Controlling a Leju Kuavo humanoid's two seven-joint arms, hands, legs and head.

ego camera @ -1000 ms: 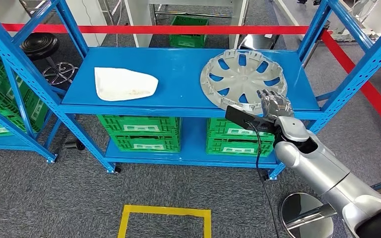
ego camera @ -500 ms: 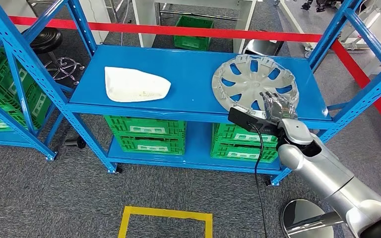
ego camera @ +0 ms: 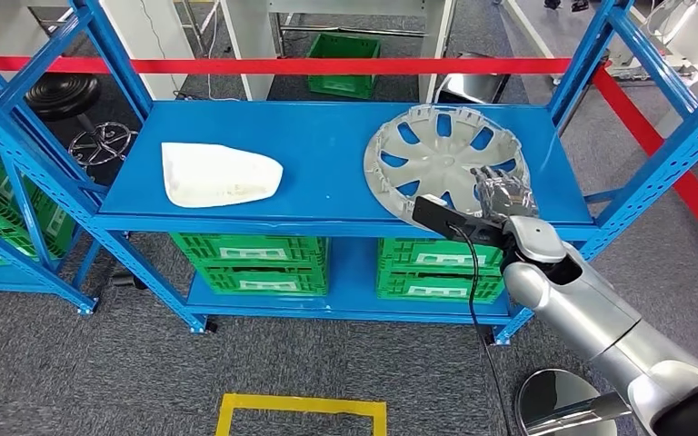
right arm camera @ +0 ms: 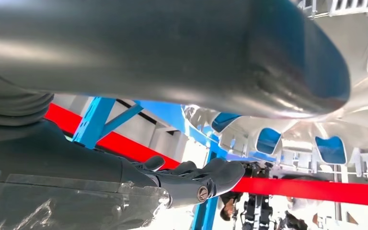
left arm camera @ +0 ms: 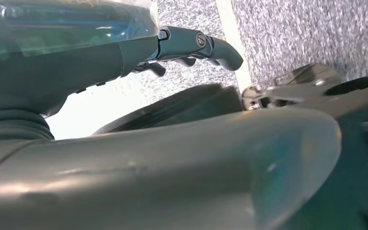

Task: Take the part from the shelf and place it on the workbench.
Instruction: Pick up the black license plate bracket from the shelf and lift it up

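A silver hubcap (ego camera: 443, 159) lies flat at the right end of the blue shelf (ego camera: 327, 154). My right hand (ego camera: 503, 193) is at the hubcap's near rim, its fingers raised and open beside the edge. In the right wrist view the thumb and the dark fingers (right arm camera: 196, 179) stand apart, with the hubcap (right arm camera: 345, 139) just beyond them and nothing gripped. A white curved part (ego camera: 220, 174) rests on the shelf's left half. My left hand (left arm camera: 187, 45) hangs over grey carpet with its fingers stretched out and empty.
Green crates (ego camera: 250, 259) fill the lower shelf level. Blue uprights frame both ends of the shelf, and a red tape barrier (ego camera: 327, 65) runs behind it. A yellow floor mark (ego camera: 300, 404) and a chrome stool base (ego camera: 554, 400) are close to me.
The whole picture has shifted sideways and back, so the camera moved. My right hand stays at the hubcap's near rim, and the hubcap and the white part lie where they were.
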